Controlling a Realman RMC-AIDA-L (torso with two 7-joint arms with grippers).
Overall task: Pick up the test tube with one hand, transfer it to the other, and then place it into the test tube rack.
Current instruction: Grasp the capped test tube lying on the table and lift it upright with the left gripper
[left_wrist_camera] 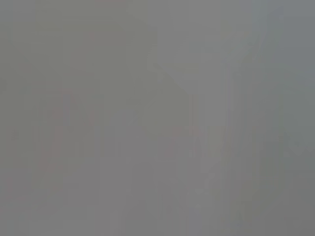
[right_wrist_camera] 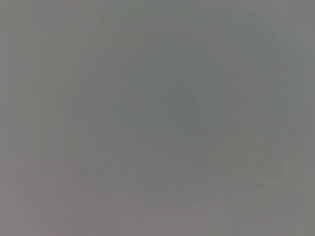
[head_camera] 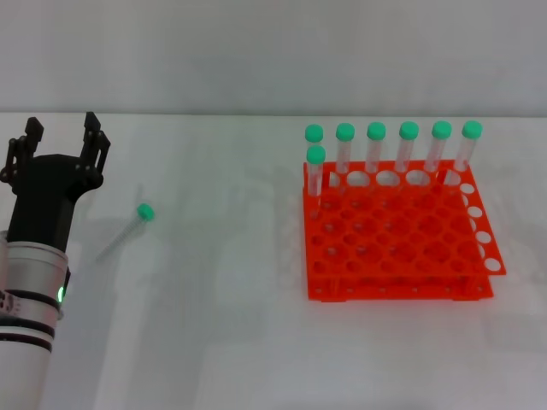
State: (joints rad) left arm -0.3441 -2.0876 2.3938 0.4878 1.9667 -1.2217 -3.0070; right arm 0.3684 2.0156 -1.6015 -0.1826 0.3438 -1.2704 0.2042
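The pick-up step is not yet done: the left pincer (head_camera: pixel 58 143) hangs open and empty beside one loose tube (head_camera: pixel 126 228) lying on the white table (head_camera: pixel 214 325), so it likely must lower over it, while seven tubes stand in one orange rack (head_camera: pixel 393 239); the right pincer is unseen

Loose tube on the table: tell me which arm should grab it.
The left. The left gripper is open and empty, just beside the lying test tube, which is far from the rack. The right arm is not in view.
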